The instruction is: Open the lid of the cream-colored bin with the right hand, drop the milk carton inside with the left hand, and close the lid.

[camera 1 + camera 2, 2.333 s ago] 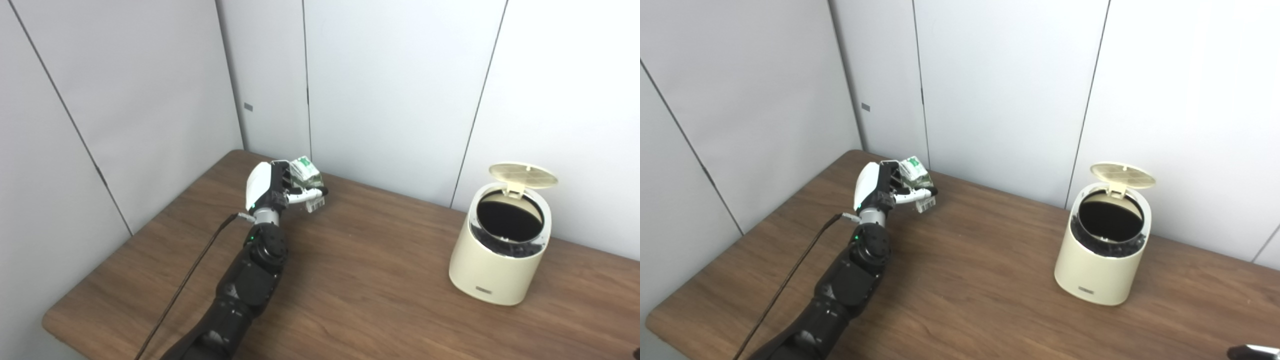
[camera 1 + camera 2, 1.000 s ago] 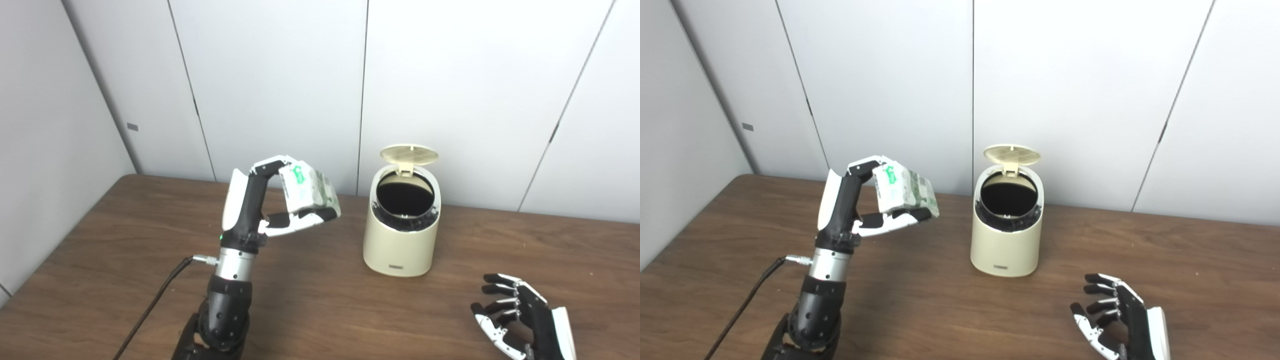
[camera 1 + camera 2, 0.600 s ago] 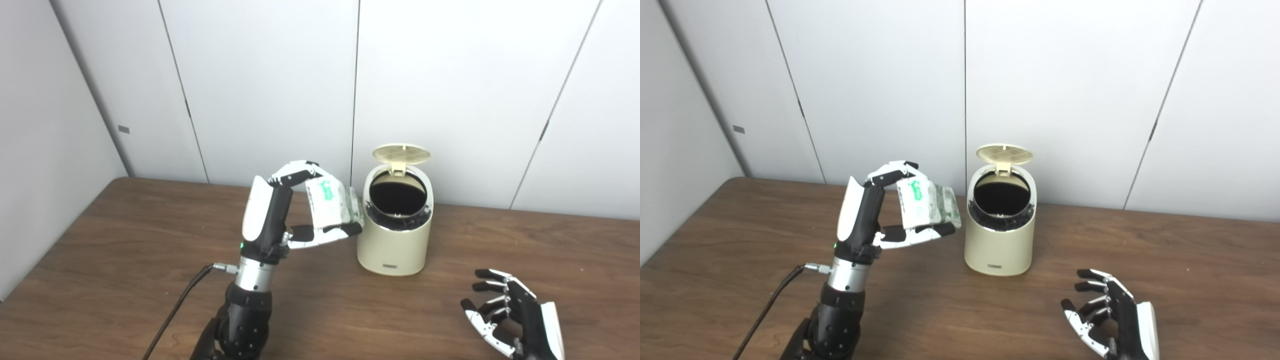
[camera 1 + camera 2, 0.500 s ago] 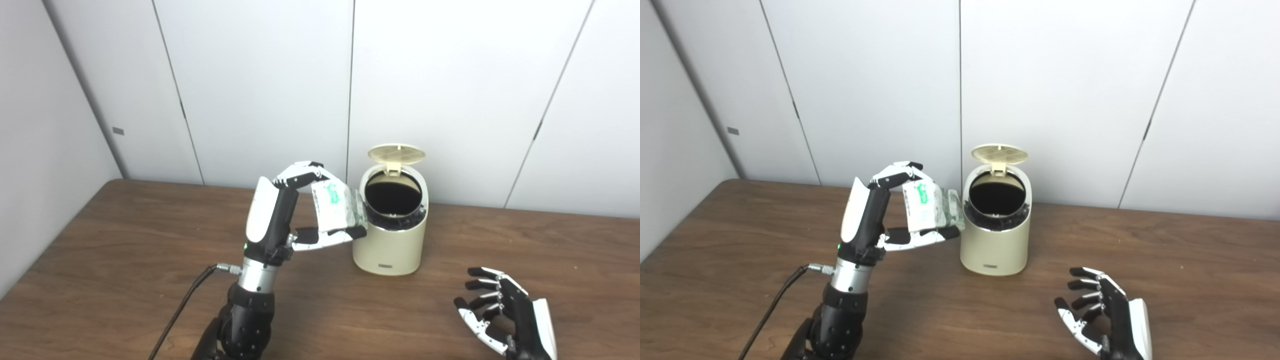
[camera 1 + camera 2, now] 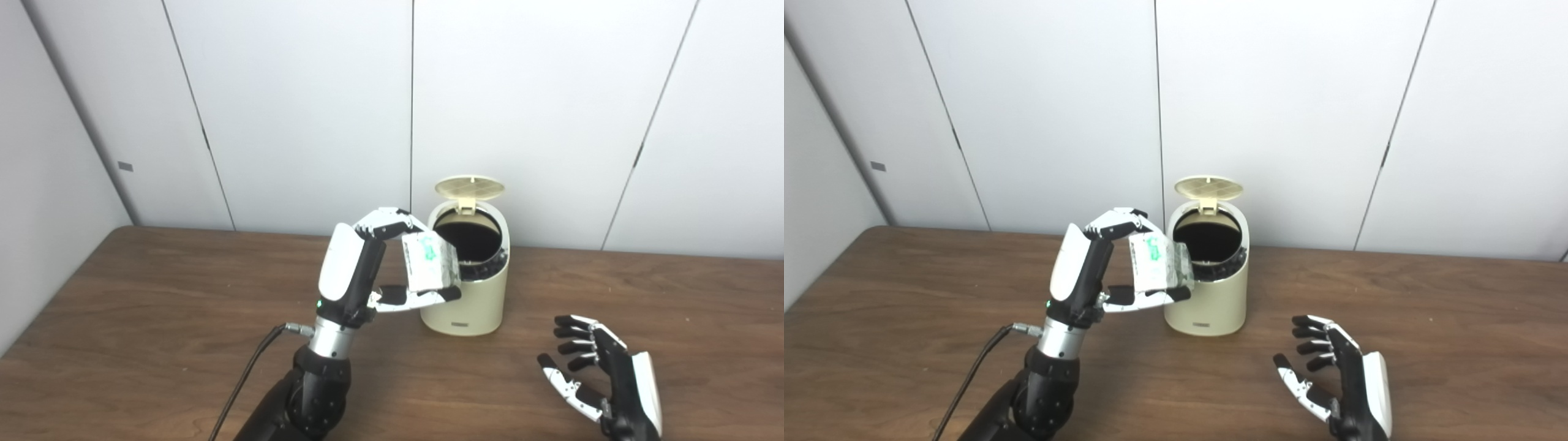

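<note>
Milk carton [image 5: 430, 262] sat clamped in our left robot hand [image 5: 367, 269], pinched between the fingers [image 5: 386, 222] curled over its top and the thumb [image 5: 422, 298] pressed under its bottom edge. The carton was white with green print and looked crumpled; it stuck out to the right of the palm, raised clear of the counter [image 5: 153, 318].

Directly beyond the carton, on the side away from our left wrist, stood the cream-colored bin [image 5: 471, 288]. Its lid [image 5: 470, 186] was tipped up at the back, leaving the dark round mouth exposed. In the left eye view the carton overlapped the bin's left rim, at about the height of the opening; we could not tell whether it touched the rim or hung just in front of it. It was not yet inside the bin.

Our right robot hand [image 5: 603, 380] was low over the counter, well apart from the carton and to the right of and nearer than the bin, its fingers spread and holding nothing. A black cable [image 5: 245, 380] trailed down from the left wrist.
</note>
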Robot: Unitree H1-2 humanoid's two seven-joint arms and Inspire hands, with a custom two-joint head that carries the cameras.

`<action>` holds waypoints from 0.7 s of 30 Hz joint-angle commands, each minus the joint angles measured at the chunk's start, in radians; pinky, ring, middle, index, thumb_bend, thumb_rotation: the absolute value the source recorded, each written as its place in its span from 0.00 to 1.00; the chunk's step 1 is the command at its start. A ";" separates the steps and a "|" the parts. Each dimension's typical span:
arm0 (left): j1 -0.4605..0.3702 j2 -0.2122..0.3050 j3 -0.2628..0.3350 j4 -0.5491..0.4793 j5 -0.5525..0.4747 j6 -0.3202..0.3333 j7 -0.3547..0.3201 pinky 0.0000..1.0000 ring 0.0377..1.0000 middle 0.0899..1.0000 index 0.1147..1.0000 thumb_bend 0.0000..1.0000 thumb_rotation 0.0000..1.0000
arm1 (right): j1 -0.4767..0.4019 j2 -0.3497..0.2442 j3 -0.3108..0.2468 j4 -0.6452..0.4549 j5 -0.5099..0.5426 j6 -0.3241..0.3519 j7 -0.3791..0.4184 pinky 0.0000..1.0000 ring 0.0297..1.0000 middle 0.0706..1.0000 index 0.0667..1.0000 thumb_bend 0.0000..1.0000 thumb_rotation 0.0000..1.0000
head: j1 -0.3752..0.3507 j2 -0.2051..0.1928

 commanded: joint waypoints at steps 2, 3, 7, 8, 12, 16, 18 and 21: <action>-0.103 0.018 -0.036 0.035 0.018 -0.026 0.094 0.67 0.51 0.41 0.39 0.50 0.00 | 0.011 0.020 0.014 0.039 -0.004 -0.038 -0.017 0.50 0.62 0.64 0.64 0.28 0.00 | -0.009 0.000; -0.121 0.023 -0.050 0.058 0.021 -0.026 0.112 0.66 0.51 0.41 0.39 0.50 0.00 | 0.011 0.020 0.016 0.041 -0.003 -0.039 -0.016 0.51 0.63 0.65 0.65 0.28 0.00 | -0.012 0.001; -0.185 0.034 -0.096 0.148 0.050 -0.025 0.191 0.64 0.51 0.41 0.38 0.50 0.00 | 0.010 0.022 0.021 0.045 -0.004 -0.037 -0.016 0.52 0.63 0.65 0.65 0.28 0.01 | -0.022 0.006; -0.200 0.034 -0.104 0.173 0.058 -0.025 0.206 0.63 0.51 0.41 0.38 0.50 0.00 | 0.010 0.022 0.021 0.046 -0.003 -0.036 -0.016 0.52 0.63 0.66 0.65 0.28 0.01 | -0.024 0.006; -0.243 0.031 -0.127 0.255 0.082 -0.025 0.257 0.63 0.50 0.41 0.38 0.50 0.00 | 0.009 0.024 0.023 0.052 -0.005 -0.037 -0.019 0.52 0.63 0.66 0.65 0.29 0.01 | -0.028 0.007; -0.274 0.022 -0.138 0.322 0.091 -0.026 0.277 0.63 0.50 0.42 0.38 0.50 0.00 | 0.011 0.027 0.025 0.052 0.001 -0.037 -0.017 0.53 0.64 0.66 0.65 0.29 0.05 | -0.034 0.008; -0.283 0.022 -0.143 0.341 0.093 -0.026 0.283 0.63 0.50 0.42 0.38 0.50 0.00 | 0.012 0.030 0.026 0.051 0.004 -0.038 -0.016 0.54 0.64 0.66 0.65 0.29 0.04 | -0.036 0.009; -0.295 0.022 -0.148 0.369 0.099 -0.026 0.290 0.62 0.50 0.42 0.38 0.50 0.00 | 0.012 0.035 0.027 0.052 0.005 -0.041 -0.020 0.54 0.64 0.66 0.65 0.29 0.03 | -0.039 0.010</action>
